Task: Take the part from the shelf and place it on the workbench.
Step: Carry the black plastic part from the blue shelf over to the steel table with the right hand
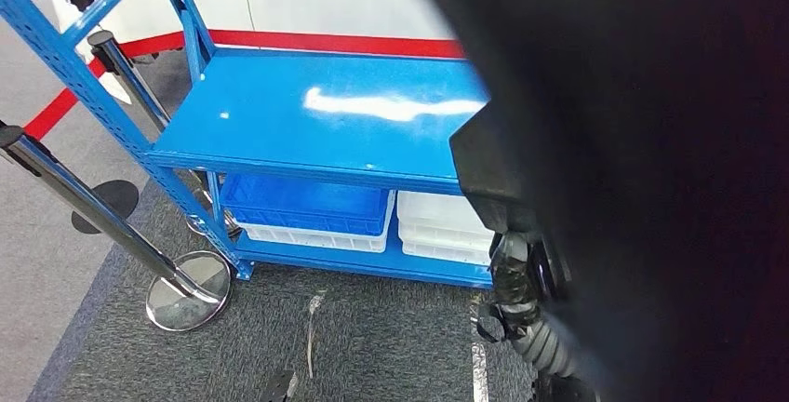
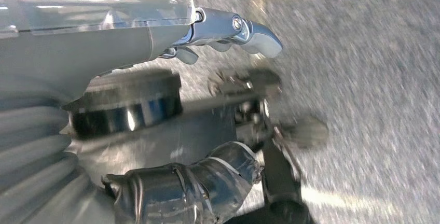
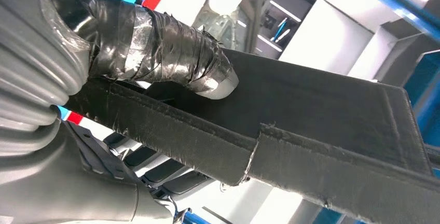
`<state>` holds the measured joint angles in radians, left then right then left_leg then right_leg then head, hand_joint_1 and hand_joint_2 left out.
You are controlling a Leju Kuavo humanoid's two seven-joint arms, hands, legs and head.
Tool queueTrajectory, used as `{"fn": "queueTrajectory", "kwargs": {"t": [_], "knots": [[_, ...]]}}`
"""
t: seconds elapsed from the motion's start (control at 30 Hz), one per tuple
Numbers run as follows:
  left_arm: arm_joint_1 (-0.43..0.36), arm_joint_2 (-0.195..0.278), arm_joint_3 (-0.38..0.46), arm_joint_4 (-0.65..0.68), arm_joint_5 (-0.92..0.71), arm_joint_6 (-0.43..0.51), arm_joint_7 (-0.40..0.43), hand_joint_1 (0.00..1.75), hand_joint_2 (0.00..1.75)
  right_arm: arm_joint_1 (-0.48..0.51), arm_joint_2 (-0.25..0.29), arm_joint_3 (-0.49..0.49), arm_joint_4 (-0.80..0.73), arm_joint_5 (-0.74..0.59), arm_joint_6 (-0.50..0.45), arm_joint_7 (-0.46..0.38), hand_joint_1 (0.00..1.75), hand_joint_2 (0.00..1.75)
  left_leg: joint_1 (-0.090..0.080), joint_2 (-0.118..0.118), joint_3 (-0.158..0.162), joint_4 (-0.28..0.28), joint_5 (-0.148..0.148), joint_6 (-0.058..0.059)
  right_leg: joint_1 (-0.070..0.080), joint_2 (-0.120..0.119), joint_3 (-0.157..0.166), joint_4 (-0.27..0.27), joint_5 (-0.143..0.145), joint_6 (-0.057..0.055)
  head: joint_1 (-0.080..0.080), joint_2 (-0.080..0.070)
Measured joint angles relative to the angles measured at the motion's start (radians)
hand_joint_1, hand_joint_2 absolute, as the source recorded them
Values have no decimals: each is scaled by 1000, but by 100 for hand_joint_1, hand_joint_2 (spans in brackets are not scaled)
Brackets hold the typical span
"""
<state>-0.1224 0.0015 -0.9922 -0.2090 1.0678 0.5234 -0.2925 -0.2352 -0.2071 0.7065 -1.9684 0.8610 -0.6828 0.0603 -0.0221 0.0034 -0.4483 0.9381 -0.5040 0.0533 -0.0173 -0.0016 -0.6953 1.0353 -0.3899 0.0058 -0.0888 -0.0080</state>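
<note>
The part (image 3: 321, 115), a flat black panel with frayed, felt-like edges, is already off the shelf and held by the right robot hand (image 3: 155, 53), whose tape-wrapped thumb presses down on its upper face while the darker fingers (image 3: 150, 164) lie beneath it; in the head view the same dark slab (image 1: 633, 141) looms so close to the camera that it blocks most of the right side. That is my first worry: with the part covering so much of the robot's sight, it may misjudge where the tabletop is and set the panel on an edge or knock it against something. The grip looks to sit near one end of a long panel, so I would guess the free end could sag, twist or slide out of the pinch if the arm swings quickly. The left robot hand (image 2: 228, 32) hangs over the grey carpet with its fingers loosely apart and nothing in them, and that picture is blurred. Further off stands the blue shelf (image 1: 307, 113), its upper deck glossy, with a blue crate (image 1: 307, 202) and white bins (image 1: 442, 225) below, and a chrome stanchion (image 1: 112, 225) just beside its leg, which a turning panel might clip. I can read no brand, label or writing anywhere.
</note>
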Motion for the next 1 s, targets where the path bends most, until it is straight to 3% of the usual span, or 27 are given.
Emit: {"fn": "queueTrajectory", "kwargs": {"t": [0.03,0.13,0.17,0.23,0.27,0.33,0.37,0.4,0.5,0.53,0.57,0.6,0.67,0.73,0.8,0.87,0.93,1.0], "knots": [[0,0,0,0,0,0,0,0,175,0,0,0,0,0,0,0,175,175,0,0,-2,-1,1,1,0,0,0,3,-5,0,0,0],[2,0,0,0,-1,0,2,0,175,7,0,0,0,-11,-1,-2,175,175,1,2,-62,12,37,5,-4,1,-33,200,-149,16,3,0],[3,0,1,0,-2,0,0,0,175,13,1,0,-2,-30,-1,-12,175,175,4,4,-113,42,55,-1,-7,2,14,207,-186,28,5,0],[3,3,1,0,-4,1,-3,0,175,24,2,0,-7,-67,-2,-35,175,175,10,4,-190,98,77,-22,-13,4,126,107,-169,32,-1,0],[4,4,2,0,-6,2,-4,0,175,30,2,0,-10,-84,-3,-49,175,175,14,3,-216,121,86,-33,-13,6,178,35,-168,28,-5,0],[5,5,2,1,-11,3,-3,0,175,36,3,0,-11,-95,-3,-59,175,175,18,1,-223,125,91,-43,-10,4,164,36,-160,7,-14,0],[5,5,2,1,-13,3,-2,0,175,40,4,0,-12,-101,-3,-64,175,175,21,1,-230,135,75,-48,-9,2,157,37,-152,-3,-20,0],[5,5,2,1,-15,3,-1,0,175,43,5,0,-14,-106,-3,-69,175,175,23,1,-240,160,40,-52,-10,0,148,36,-142,-13,-29,0],[0,5,2,1,-21,3,3,0,175,54,10,-1,-20,-122,-3,-84,175,175,25,1,-270,317,-98,-57,-3,-2,112,36,-111,-28,-68,0],[-2,6,2,1,-22,3,6,0,175,57,10,-2,-20,-126,-3,-88,175,175,24,0,-271,363,-112,-55,1,-2,98,37,-100,-30,-75,0],[-3,8,2,1,-24,3,10,0,175,61,11,-3,-20,-129,-3,-91,175,175,23,0,-261,388,-101,-52,5,-4,83,37,-91,-32,-78,0],[-4,10,2,1,-28,4,15,0,175,63,12,-4,-20,-130,-3,-93,175,175,21,0,-239,382,-70,-46,8,-6,70,38,-82,-33,-80,0],[-6,14,2,1,-36,6,26,0,175,66,15,-6,-20,-128,-3,-93,175,175,12,14,-160,292,-11,-33,11,-12,52,38,-69,-35,-81,0],[-13,19,2,1,-43,10,35,0,175,70,18,-7,-22,-114,-3,-91,175,175,-3,41,-67,149,-22,-19,11,-24,49,35,-57,-29,-83,0],[-23,25,2,1,-50,15,41,0,175,75,19,-8,-24,-96,-3,-89,175,175,-14,48,-26,66,-48,-9,9,-45,50,27,-44,-19,-89,0],[-25,30,2,1,-54,20,49,0,175,76,20,-9,-24,-88,-3,-86,175,175,-10,33,-24,40,-30,-4,7,-55,50,20,-39,-9,-91,0],[-22,35,2,1,-55,22,57,0,175,78,21,-10,-24,-86,-4,-83,175,175,-3,20,-24,21,-8,1,7,-35,29,70,-80,-1,-91,0],[-19,37,2,1,-55,24,63,0,175,82,21,-11,-24,-86,-4,-82,175,175,0,7,-40,28,2,5,6,-13,-21,199,-153,6,-90,0]]}}
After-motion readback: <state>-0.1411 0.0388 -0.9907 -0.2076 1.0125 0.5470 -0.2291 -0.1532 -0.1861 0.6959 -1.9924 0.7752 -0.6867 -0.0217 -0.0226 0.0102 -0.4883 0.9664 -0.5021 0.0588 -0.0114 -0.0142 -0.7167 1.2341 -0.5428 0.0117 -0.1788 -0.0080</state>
